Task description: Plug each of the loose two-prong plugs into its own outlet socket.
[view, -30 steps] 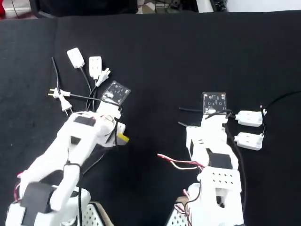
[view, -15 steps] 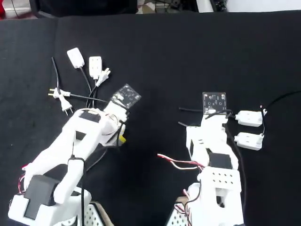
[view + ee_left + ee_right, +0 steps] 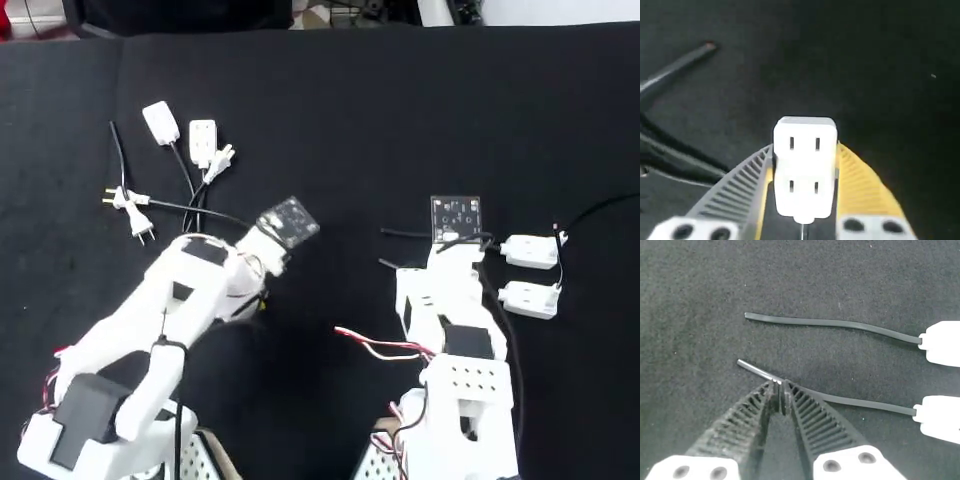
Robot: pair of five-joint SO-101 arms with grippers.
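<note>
My left gripper (image 3: 805, 150) is shut on a white outlet socket block (image 3: 805, 167) with two pairs of slots, held on the black cloth. In the high view that arm's wrist (image 3: 288, 222) sits right of a tangle of black cords. Three loose two-prong plugs (image 3: 128, 205) (image 3: 220, 160) lie there beside two white sockets (image 3: 160, 122) (image 3: 202, 142). My right gripper (image 3: 780, 390) is shut, its tips on a thin black cord (image 3: 850, 401) near that cord's free end. The cord runs to a white block (image 3: 940, 420); a second cord and block (image 3: 942, 342) lie alongside.
The same two white blocks (image 3: 530, 250) (image 3: 530, 298) lie right of the right arm (image 3: 455, 290) on the black tablecloth (image 3: 360, 120). Red and white wires (image 3: 375, 348) trail from that arm's base. A black cable (image 3: 600, 210) leaves at the right edge.
The left arm has turned its gripper and shut it on the socket block. The right arm has kept still.
</note>
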